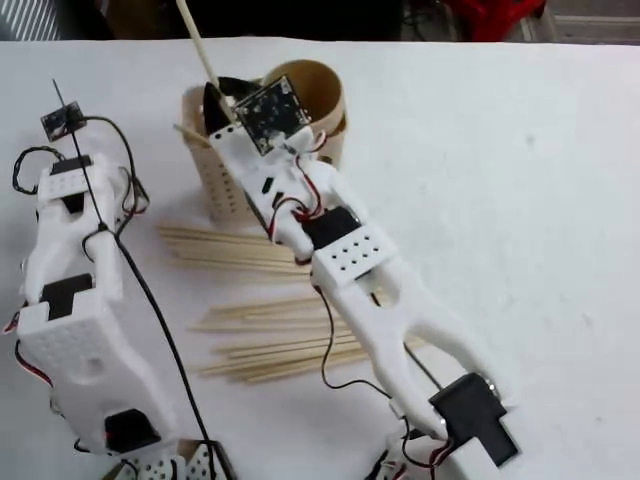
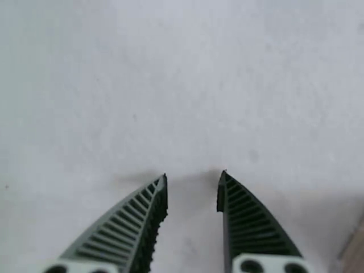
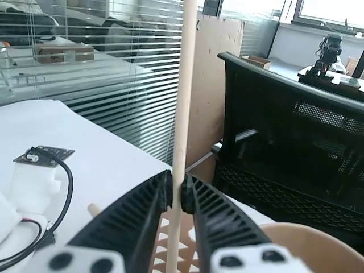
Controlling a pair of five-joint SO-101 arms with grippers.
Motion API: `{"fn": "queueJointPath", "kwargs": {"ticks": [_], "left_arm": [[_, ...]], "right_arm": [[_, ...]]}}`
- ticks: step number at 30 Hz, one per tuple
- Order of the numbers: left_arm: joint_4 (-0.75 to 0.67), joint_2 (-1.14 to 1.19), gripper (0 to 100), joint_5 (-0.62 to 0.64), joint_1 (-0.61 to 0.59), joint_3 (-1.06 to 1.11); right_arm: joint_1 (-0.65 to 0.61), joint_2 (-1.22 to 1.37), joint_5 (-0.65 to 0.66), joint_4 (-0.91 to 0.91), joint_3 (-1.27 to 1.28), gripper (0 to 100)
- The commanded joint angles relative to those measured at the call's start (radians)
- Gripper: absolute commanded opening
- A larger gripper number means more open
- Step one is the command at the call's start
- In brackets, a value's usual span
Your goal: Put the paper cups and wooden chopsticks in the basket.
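Currently right jaws clamped on one chopstick over the basket, left jaws open over the desk, loose chopsticks heaped between arms, paper cup at basket

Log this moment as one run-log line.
right gripper: shut on thin wooden chopstick, near-upright over beige perforated basket | left gripper: open over white table | other chopsticks: loose pile on table

No text, label, number or sign can be read on anything here.
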Motion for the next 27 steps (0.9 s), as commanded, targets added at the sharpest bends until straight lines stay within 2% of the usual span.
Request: {"fn": "queueJointPath", "kwargs": {"ticks": [1,8,11,19,25,27], "left_arm": [[-0.018,-0.005,16,-0.012,0.025,-0.009],[-0.018,-0.005,16,-0.012,0.025,-0.011],[-0.018,-0.005,16,-0.012,0.025,-0.011],[-0.018,-0.005,16,-0.012,0.025,-0.011],[-0.018,-0.005,16,-0.012,0.025,-0.012],[-0.018,-0.005,16,-0.012,0.025,-0.012]], "right_arm": [[0.013,-0.059,-0.009,0.036,-0.008,2.2],[0.013,-0.065,-0.003,0.042,-0.006,2.2],[0.013,-0.067,-0.002,0.097,-0.006,3.1],[0.013,-0.067,-0.002,0.242,-0.014,23.7],[0.025,-0.102,-0.002,0.252,-0.012,18.4],[0.035,-0.156,-0.002,0.323,-0.014,14.6]]}}
